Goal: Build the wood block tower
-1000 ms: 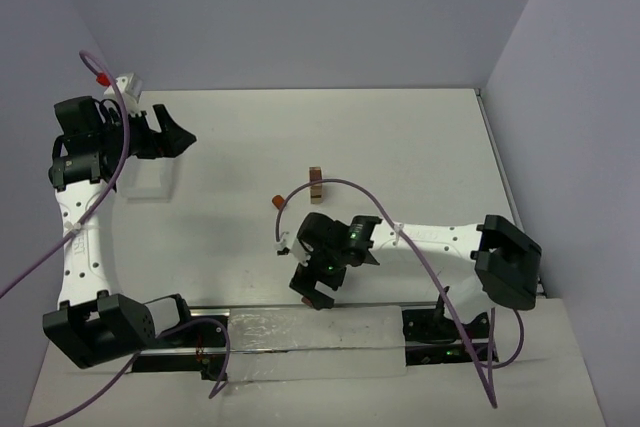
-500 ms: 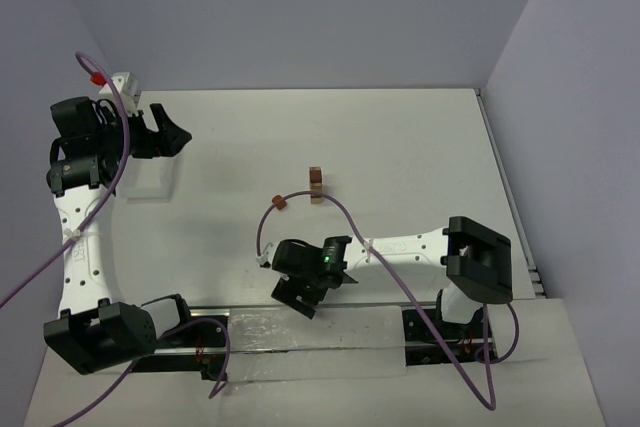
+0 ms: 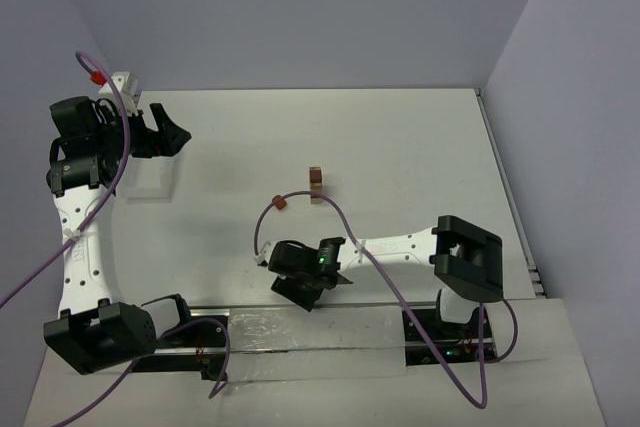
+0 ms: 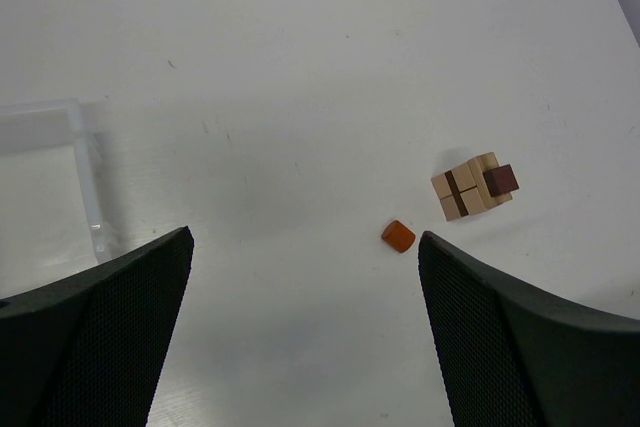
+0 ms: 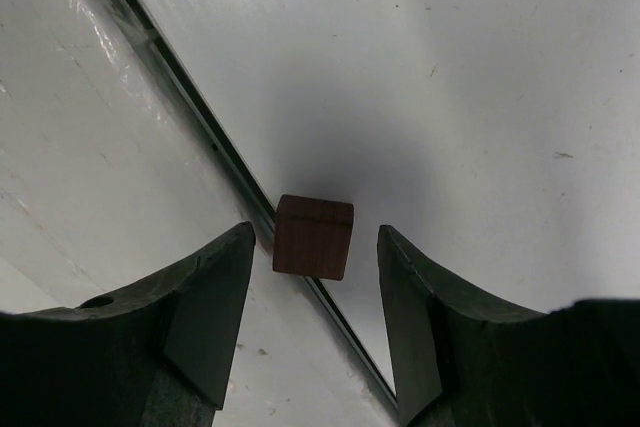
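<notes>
A reddish-brown cube (image 5: 313, 237) lies on the table beside a dark seam at the near edge. My right gripper (image 5: 315, 247) straddles it, with a finger on each side and a gap showing on both, so it is open and not touching. From above, the right gripper (image 3: 300, 292) hides this cube. The tower (image 3: 316, 185) is a short stack of tan blocks with a dark brown one, also seen as the tower (image 4: 472, 187) from the left wrist. A small orange block (image 4: 398, 236) lies near it. My left gripper (image 3: 180, 137) is wide open at the far left, holding nothing.
A clear plastic box (image 3: 150, 179) stands under the left gripper, its wall (image 4: 85, 157) in the left wrist view. A glossy clear sheet (image 3: 310, 332) and a dark rail (image 5: 190, 97) run along the near edge. Purple cables loop over both arms.
The right arm has moved left and toward the near edge, and its jaws have narrowed around the reddish-brown cube. The left arm has hardly moved.
</notes>
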Robot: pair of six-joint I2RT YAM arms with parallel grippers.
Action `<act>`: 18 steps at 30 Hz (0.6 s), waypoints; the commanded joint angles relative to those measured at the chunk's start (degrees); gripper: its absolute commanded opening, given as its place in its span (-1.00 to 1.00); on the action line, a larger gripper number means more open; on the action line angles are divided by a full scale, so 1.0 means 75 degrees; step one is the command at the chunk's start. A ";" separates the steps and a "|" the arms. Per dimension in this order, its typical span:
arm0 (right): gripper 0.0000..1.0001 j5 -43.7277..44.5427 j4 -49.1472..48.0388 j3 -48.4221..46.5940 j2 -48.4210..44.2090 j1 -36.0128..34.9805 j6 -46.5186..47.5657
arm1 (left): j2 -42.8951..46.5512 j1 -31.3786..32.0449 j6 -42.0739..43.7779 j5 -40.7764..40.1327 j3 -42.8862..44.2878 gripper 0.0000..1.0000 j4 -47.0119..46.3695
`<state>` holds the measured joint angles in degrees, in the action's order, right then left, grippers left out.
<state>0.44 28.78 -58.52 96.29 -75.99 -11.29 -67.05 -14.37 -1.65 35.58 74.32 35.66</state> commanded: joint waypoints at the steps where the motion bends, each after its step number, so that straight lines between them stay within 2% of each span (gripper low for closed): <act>1: 0.21 0.0051 -0.0205 -0.0119 0.0176 -0.0029 -0.0042 | 0.0153 -0.0041 0.0115 -0.0021 0.0037 0.98 -0.0433; 13: 0.16 0.0068 -0.0358 0.0168 0.0127 -0.0005 -0.0009 | 0.0139 -0.0051 0.0138 0.0003 0.0041 0.98 -0.0501; 16: -0.07 0.0119 -0.0430 0.0324 0.0012 -0.0015 0.0080 | 0.0179 -0.0041 0.0127 -0.0009 -0.0033 0.98 -0.0564; 18: -0.39 0.0185 -0.0368 0.0239 -0.0007 -0.0005 0.0163 | 0.0197 -0.0041 0.0090 -0.0007 -0.0070 0.99 -0.0634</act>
<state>0.65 27.19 -56.90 97.65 -75.99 -10.80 -67.02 -14.37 -1.04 35.57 74.29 35.14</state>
